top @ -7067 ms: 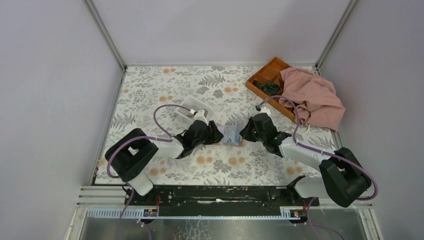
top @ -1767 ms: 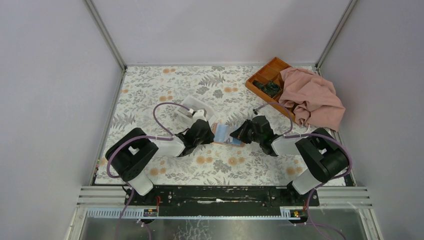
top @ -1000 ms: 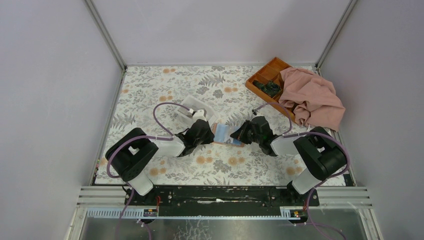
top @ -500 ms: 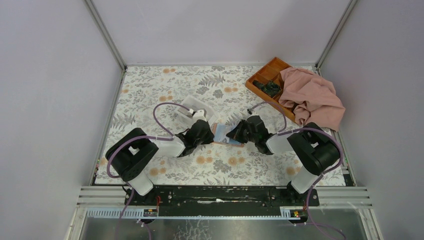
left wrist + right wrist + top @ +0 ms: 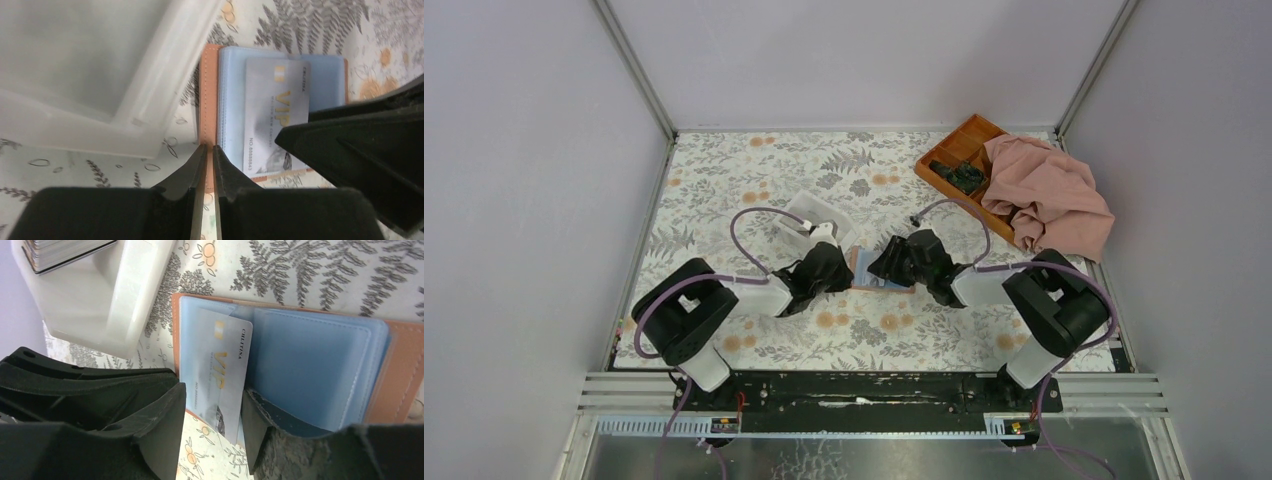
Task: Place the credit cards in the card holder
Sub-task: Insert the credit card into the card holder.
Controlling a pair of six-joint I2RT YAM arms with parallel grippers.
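The tan card holder [image 5: 400, 371] lies open on the floral table, its light blue sleeves [image 5: 310, 365] facing up. A greyish VIP credit card [image 5: 220, 367] sits partly inside the left sleeve, with its near corner sticking out. My right gripper [image 5: 212, 400] is open, one finger on each side of that corner and not pinching it. My left gripper [image 5: 209, 150] is shut on the card holder's tan left edge [image 5: 209, 90]. From above, both grippers [image 5: 842, 268] [image 5: 882, 266] meet over the card holder [image 5: 864, 272]. More credit cards [image 5: 60, 251] stand stacked in the white box.
A white box [image 5: 809, 215] lies just left of the card holder, not quite touching its corner [image 5: 100, 65]. An orange compartment tray [image 5: 959, 150] stands at the far right, with a pink cloth [image 5: 1049, 195] draped over part of it. The enclosure walls surround the table.
My right gripper has opened and let go of the credit card, which stays in the sleeve. The right arm has shifted slightly left. The left gripper keeps its hold.
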